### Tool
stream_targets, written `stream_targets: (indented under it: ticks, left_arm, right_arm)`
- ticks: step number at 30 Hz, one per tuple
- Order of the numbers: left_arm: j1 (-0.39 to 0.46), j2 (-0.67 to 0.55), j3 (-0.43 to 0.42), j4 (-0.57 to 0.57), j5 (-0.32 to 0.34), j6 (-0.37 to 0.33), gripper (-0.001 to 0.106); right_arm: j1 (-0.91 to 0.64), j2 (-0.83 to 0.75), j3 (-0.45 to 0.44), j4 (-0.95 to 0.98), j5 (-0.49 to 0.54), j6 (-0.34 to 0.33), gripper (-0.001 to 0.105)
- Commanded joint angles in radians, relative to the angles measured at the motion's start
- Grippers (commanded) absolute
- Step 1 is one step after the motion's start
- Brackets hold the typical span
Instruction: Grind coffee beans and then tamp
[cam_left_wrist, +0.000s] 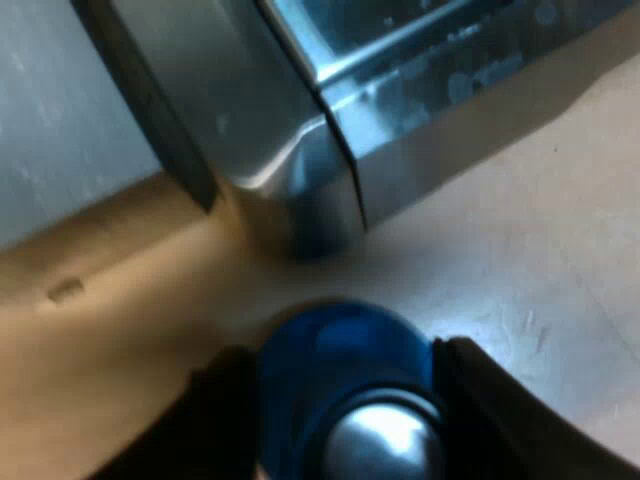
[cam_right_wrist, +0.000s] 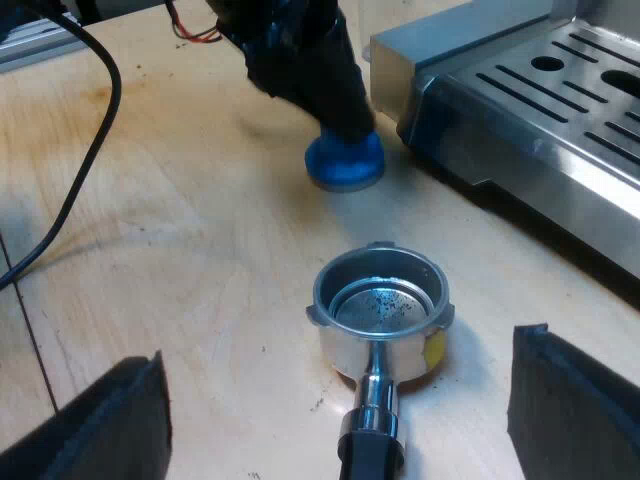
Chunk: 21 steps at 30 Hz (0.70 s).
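On the table (cam_right_wrist: 200, 250) by the machine (cam_right_wrist: 540, 110), left gripper (cam_left_wrist: 345, 368) seemingly clamps the tamper (cam_left_wrist: 340, 345); right gripper (cam_right_wrist: 335, 375) gapes over the holder (cam_right_wrist: 380, 300).

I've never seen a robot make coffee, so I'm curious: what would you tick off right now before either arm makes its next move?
1. Left gripper grips the blue tamper, a finger on each side: ok.
2. Tamper apart from the espresso machine: ok, a gap shows at its corner.
3. Tamper lifted off the table: cannot tell.
4. Metal holder lies on the table, opening up: ok.
5. Grounds in its basket to tamp: not ok, only a few specks on bare metal.
6. Right gripper open, a finger to each side of the holder's handle, not touching it: ok.
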<state>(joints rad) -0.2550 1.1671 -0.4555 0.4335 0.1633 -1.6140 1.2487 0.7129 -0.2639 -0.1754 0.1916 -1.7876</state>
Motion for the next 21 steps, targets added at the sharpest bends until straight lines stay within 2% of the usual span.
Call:
stream_targets:
  ticks: [1, 2, 3, 7, 8, 11, 16, 21]
  left_arm:
    - [-0.001, 0.008, 0.008, 0.018, -0.006, -0.001, 0.071]
    - [-0.001, 0.008, 0.008, 0.018, -0.006, -0.005, 0.078]
    - [-0.001, 0.008, 0.003, 0.035, 0.027, -0.042, 0.089]
    - [-0.001, 0.008, -0.019, 0.066, 0.063, -0.065, 0.097]
    - [-0.001, 0.008, -0.054, 0.125, 0.049, -0.058, 0.098]
    - [-0.001, 0.004, -0.086, 0.191, 0.05, -0.022, 0.098]
    - [-0.001, -0.061, -0.124, 0.257, 0.05, -0.019, 0.098]
    - [-0.001, -0.23, -0.127, 0.298, 0.05, -0.031, 0.098]
  right_arm:
    - [0.002, -0.007, 0.001, -0.008, 0.0, -0.012, 0.07]
    - [0.002, -0.007, 0.001, -0.008, 0.0, -0.012, 0.07]
    - [0.002, -0.007, 0.001, -0.008, 0.0, -0.012, 0.07]
    - [0.002, -0.007, 0.001, -0.008, 0.0, -0.004, 0.07]
    - [0.002, -0.007, 0.001, -0.008, 0.0, -0.004, 0.07]
    - [0.002, -0.007, 0.001, -0.008, 0.0, -0.004, 0.07]
    - [0.002, -0.007, 0.001, -0.008, 0.0, 0.005, 0.07]
    - [0.002, -0.007, -0.004, -0.008, 0.0, 0.074, 0.07]
